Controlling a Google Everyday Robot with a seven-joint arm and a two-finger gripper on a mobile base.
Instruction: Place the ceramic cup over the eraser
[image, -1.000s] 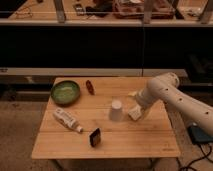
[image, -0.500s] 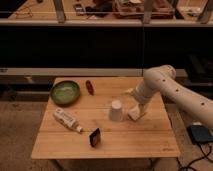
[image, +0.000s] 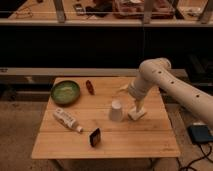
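One wooden table (image: 150, 142) carries six loose things, each a single item. The ceramic cup (image: 116, 110) stands near the middle of the top, a plain white one that looks slightly narrower at its upper end. The eraser (image: 95, 137), a small black block, sits nearer the front edge, to the left of the cup and clearly apart from it, so the cup is not over it. A white tube (image: 67, 120) lies slantwise to the left of the eraser, and a green bowl (image: 65, 92) sits at the back left corner with a small dark red object (image: 89, 86) just beside it. A flat whitish pad (image: 137, 114) lies just to the right of the cup (the two look close but not touching). The one white arm (image: 172, 87) reaches in from the right and bends down over the table, and its gripper (image: 131, 97) hangs well above the pad, to the upper right of the cup. It holds none of the six things as far as can be seen, and it is open. One dark bluish object (image: 200, 134) lies on the floor to the right of the table.
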